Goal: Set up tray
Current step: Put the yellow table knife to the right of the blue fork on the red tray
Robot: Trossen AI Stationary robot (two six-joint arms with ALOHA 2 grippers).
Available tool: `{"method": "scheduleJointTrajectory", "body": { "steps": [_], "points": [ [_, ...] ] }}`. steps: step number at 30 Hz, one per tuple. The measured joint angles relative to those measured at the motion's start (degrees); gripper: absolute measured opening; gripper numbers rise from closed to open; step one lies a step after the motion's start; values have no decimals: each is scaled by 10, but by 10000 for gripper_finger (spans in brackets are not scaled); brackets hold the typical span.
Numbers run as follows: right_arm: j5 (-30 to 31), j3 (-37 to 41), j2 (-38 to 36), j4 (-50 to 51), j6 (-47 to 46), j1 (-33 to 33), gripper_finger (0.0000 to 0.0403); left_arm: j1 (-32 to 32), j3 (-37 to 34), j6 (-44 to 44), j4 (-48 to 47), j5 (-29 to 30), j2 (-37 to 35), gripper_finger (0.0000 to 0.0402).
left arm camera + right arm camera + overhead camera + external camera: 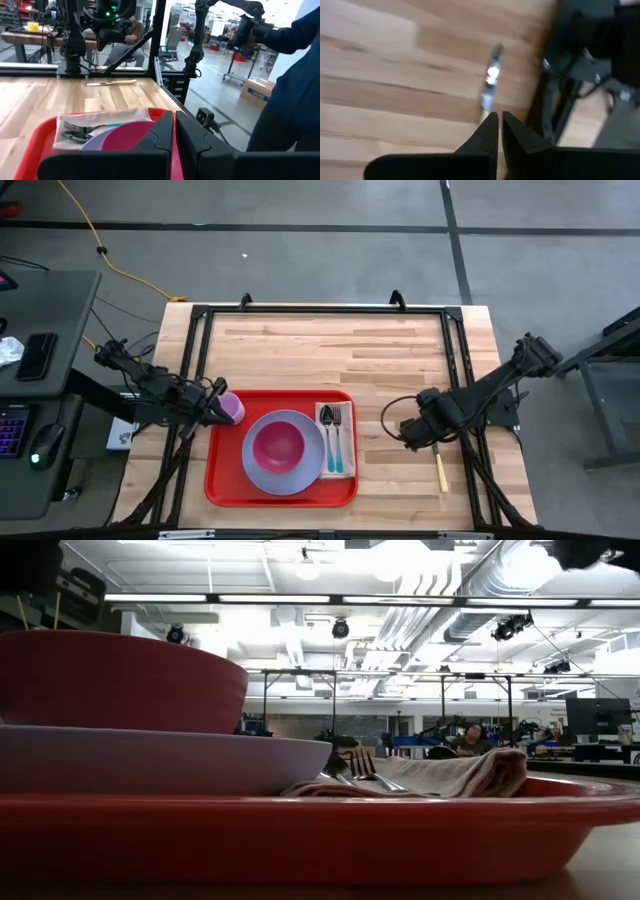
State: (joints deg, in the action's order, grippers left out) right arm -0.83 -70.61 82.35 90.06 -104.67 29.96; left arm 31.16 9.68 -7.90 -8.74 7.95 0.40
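The tray (218,485) lies in the lower middle of the high view, near the front edge of the table (330,350), with its long axis running left to right. On it you see a grey-blue plate (262,473) with a red bowl (279,444) inside, and at the tray's right end a tan napkin (343,442) that carries a fork (337,425) and a spoon (326,420). A small purple cup (233,408) stands at the tray's upper left corner.

The one thing not yet on the tray, I think, is the knife (441,469). It lies on the bare wood to the right of the tray, well apart from it, with its long axis running top to bottom in the frame.

The right gripper (412,432) is clearly the nearer one. It hangs just up and left of the knife, fingers pressed together and holding nothing. In its own wrist view the knife blade (490,85) points away, just ahead of the fingertips.

The left gripper (216,412) waits by the cup, its fingers nearly closed; it does not grip the cup.

You have open wood between knife and tray, but the black frame rail (470,380) runs close on the knife's right side.
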Motion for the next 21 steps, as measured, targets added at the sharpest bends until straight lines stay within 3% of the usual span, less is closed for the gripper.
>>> {"method": "scheduleJointTrajectory", "body": {
  "steps": [11,21],
  "points": [
    [-100,100,-26,-147,-52,42,0,0,-5,-16,10,0,0,49],
    [-137,162,-26,-246,-74,67,0,0,-5,-16,11,0,0,49]
  ]
}}
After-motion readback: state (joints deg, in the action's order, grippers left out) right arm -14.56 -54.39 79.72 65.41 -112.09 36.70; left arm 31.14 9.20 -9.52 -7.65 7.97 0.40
